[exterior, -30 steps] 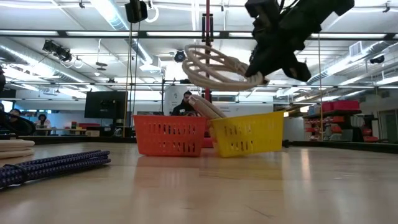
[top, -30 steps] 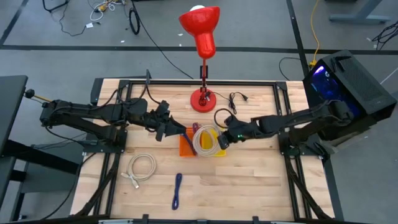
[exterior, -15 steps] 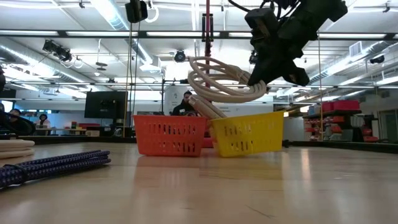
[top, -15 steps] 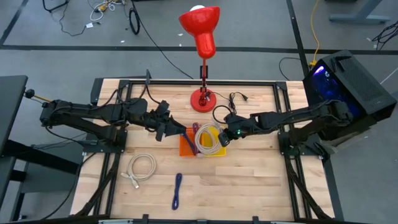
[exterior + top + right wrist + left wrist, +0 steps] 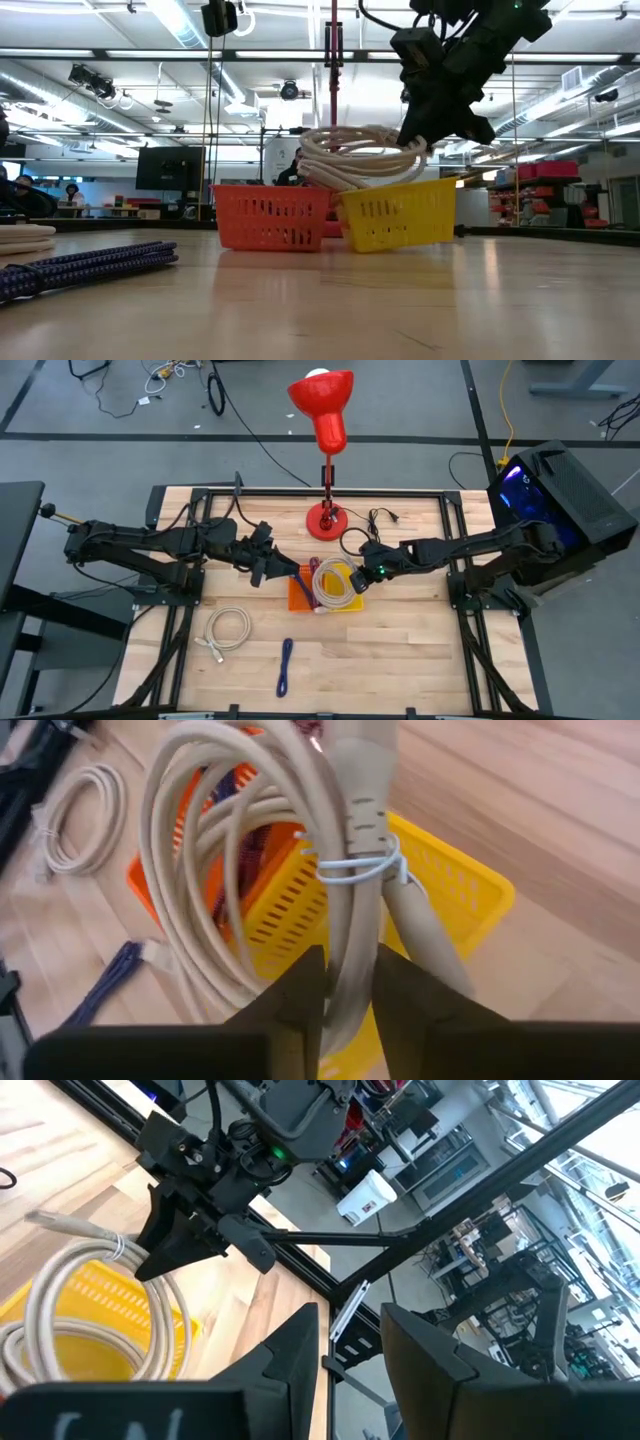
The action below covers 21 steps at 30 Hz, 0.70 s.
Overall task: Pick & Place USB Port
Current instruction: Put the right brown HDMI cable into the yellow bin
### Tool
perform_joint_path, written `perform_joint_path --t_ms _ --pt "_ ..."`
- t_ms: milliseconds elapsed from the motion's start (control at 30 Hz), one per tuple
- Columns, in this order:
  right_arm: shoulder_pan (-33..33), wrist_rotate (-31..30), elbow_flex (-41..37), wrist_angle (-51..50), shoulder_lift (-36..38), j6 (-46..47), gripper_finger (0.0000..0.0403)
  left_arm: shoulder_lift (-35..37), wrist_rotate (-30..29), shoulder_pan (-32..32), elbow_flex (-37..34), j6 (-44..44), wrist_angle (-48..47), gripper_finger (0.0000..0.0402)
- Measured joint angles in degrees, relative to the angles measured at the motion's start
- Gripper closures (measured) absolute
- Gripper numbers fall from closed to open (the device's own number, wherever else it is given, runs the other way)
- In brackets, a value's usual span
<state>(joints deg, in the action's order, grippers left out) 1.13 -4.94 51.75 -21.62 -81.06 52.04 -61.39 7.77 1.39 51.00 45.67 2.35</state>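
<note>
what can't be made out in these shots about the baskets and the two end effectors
- Yellow basket floor: high view, covered by the beige cable coil; low view, hidden by its wall.
- Orange basket contents: mostly hidden under the coil and the left end effector; a purple cable shows in the right wrist view.
- Left end effector's fingers: too small in the high view.
- Right end effector: fingertips cut off by the frame's bottom edge, opening on the coil.

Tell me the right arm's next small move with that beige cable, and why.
Probably open further and let go: the right gripper is already opening on the beige cable coil, which hangs over the yellow basket with its loops just at the rim.
</note>
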Motion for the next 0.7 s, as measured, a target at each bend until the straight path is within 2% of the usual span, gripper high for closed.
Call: perform_joint_path --t_ms 533,700 --pt "-0.34 -2.15 0.0 -1.0 -0.01 0.85 0.0268 0.0 0.02 0.02 0.02 0.0 -0.02 0.0285" --pt "-0.97 -4.73 0.0 -5.38 0.01 0.58 0.0241 0.0 0.02 0.0 0.01 0.0 -0.02 0.0285"
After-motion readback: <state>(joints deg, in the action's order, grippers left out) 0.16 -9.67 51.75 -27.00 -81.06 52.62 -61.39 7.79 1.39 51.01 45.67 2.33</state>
